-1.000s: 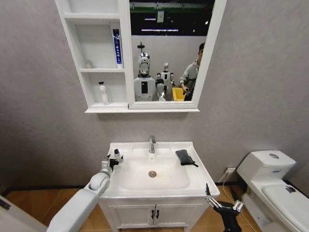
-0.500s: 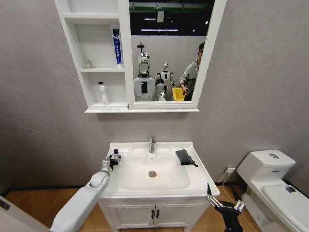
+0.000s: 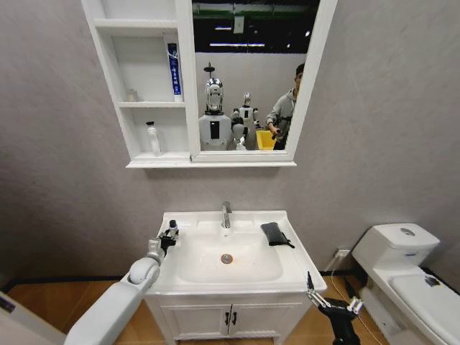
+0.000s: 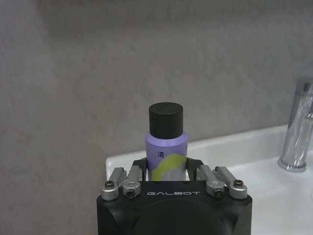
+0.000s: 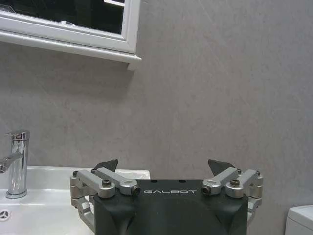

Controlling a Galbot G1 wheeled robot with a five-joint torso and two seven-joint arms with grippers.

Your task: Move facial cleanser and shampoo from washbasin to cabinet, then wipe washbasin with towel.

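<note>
**Left gripper clasps purple bottle at the basin's rear left corner**

The cabinet [image 3: 144, 86] hangs on the grey wall above, its three open shelves on the left and its tall mirror [image 3: 248, 75] on the right. A blue-labelled tube [image 3: 174, 70] stands on the middle shelf against the mirror's frame, and a white bottle [image 3: 154, 139] stands on the lowest shelf.

Below it the washbasin [image 3: 287, 248] tops a white vanity with two doors [image 3: 230, 320]. A white toilet [image 3: 402, 277] stands to the right, apart from the vanity. The chrome tap [image 3: 226, 214] rises at the back centre of the basin, and the round drain [image 3: 227, 259] sits in the oval bowl.

The left arm reaches up from the lower left to the basin's rear left corner. There the left gripper [image 4: 167, 172] has its jaws closed around a purple bottle [image 4: 166, 142] with a black cap, upright, with a yellow-green mark on its label.

The right gripper [image 3: 330, 295] hangs low by the vanity's front right corner, jaws spread wide and holding nothing.

The towel [image 3: 274, 233], dark and folded, lies on the basin's right ledge, to the right of the tap and well apart from both grippers.
</note>
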